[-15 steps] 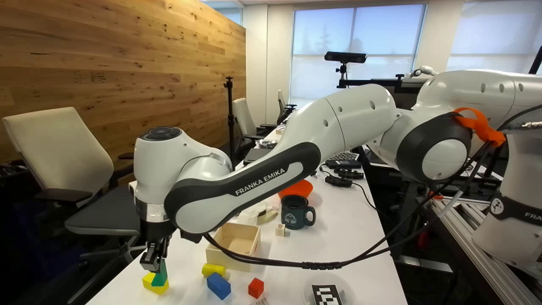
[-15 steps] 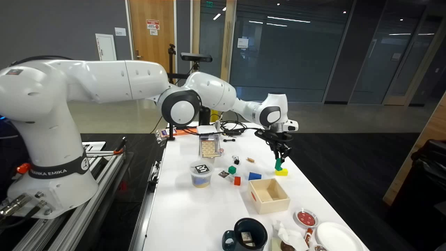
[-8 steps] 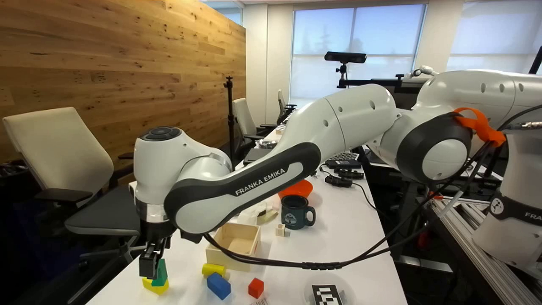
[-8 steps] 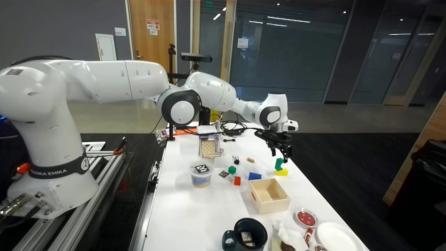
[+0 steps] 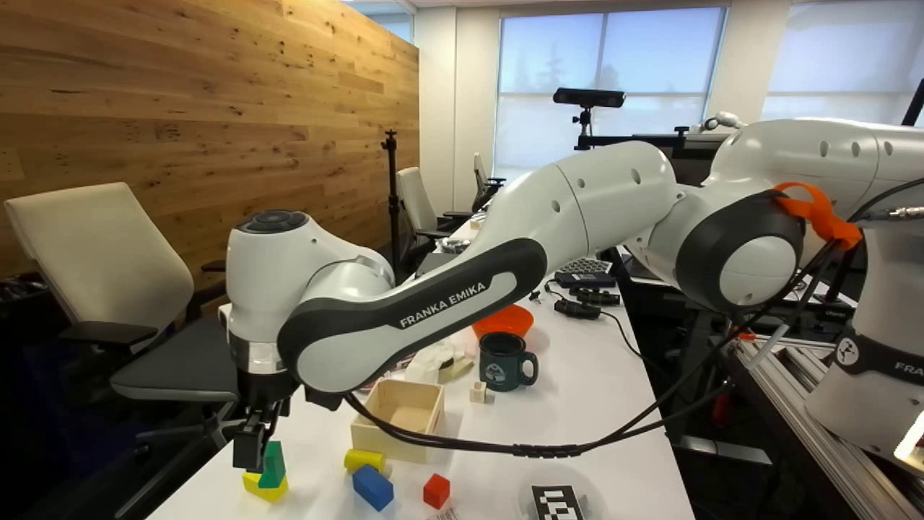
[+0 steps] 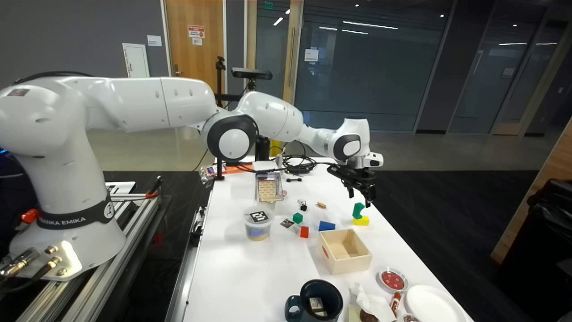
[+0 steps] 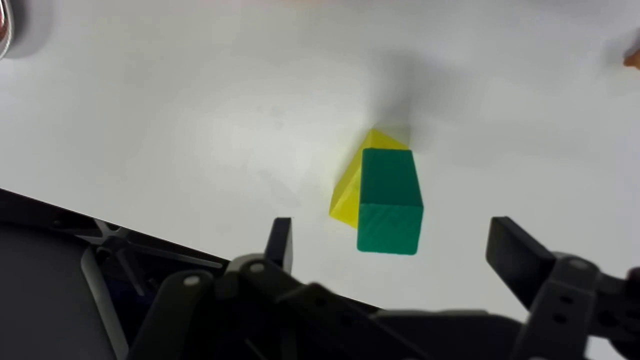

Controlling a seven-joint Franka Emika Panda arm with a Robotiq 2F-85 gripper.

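A green block (image 7: 390, 200) stands upright, seemingly on top of a yellow block (image 7: 347, 195), part of which it hides in the wrist view. The stack of the green block (image 6: 358, 210) and the yellow block (image 6: 363, 221) is near the table's far edge in an exterior view. Just above it is my gripper (image 7: 391, 237), its jaws wide apart, with bare table showing on either side of the green block between the fingers (image 7: 517, 260). Nothing is held. In an exterior view, a finger of the gripper (image 5: 258, 439) partly overlaps the stack.
Close to the stack lie a blue block (image 5: 373, 487), a red block (image 5: 437, 491) and a yellow cylinder (image 5: 364, 461). An open wooden box (image 6: 353, 264) sits beside them. Farther off are a dark mug (image 5: 498, 365), a green cube (image 6: 297, 218) and a lidded tub (image 6: 258, 230).
The jaws have opened and let go of the green block, which stays standing on the yellow one. My gripper has then risen slightly.
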